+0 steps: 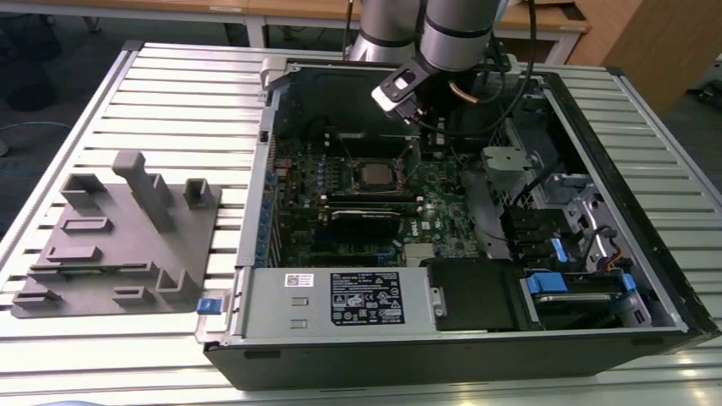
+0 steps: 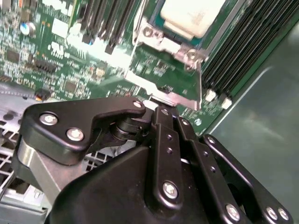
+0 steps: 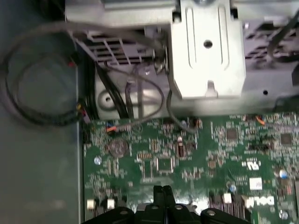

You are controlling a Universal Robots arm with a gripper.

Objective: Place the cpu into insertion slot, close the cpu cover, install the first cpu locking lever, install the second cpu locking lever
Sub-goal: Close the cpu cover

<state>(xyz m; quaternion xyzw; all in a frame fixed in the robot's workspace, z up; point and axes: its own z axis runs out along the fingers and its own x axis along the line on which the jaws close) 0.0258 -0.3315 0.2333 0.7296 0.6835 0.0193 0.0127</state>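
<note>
the black, link-armed gripper on the grey robot arm hangs inside the open black tower computer case, low over the green circuit board; in both wrist views its two slim fingertips are pressed together, clenched with nothing visible between them, though i cannot tell whether something as thin as a wire lever is pinched there.

the small flat square cpu with its dull silver-grey top sits in the insertion slot, the square black socket with a silvery rim; in the second wrist view the cpu cover, a thin silvery metal frame with a cut-out window, appears to lie down around the chip, so the placing and the closing look done; whether either locking lever is latched i cannot tell.

taking the insertion slot as the landmark: in the exterior view the gripper stands just beyond the slot's far edge and a little toward the exterior view's right, near it but not over it; in the second wrist view the fingertips almost touch a flat silvery metal tab that juts from the slot's frame toward the tool, and the long black memory slots run alongside the slot. so the chip lies straight ahead of the closed fingertips, with the tab between them.

well apart from the slot, outside the case on the slatted metal table, rests a grey moulded fixture tray.
</note>
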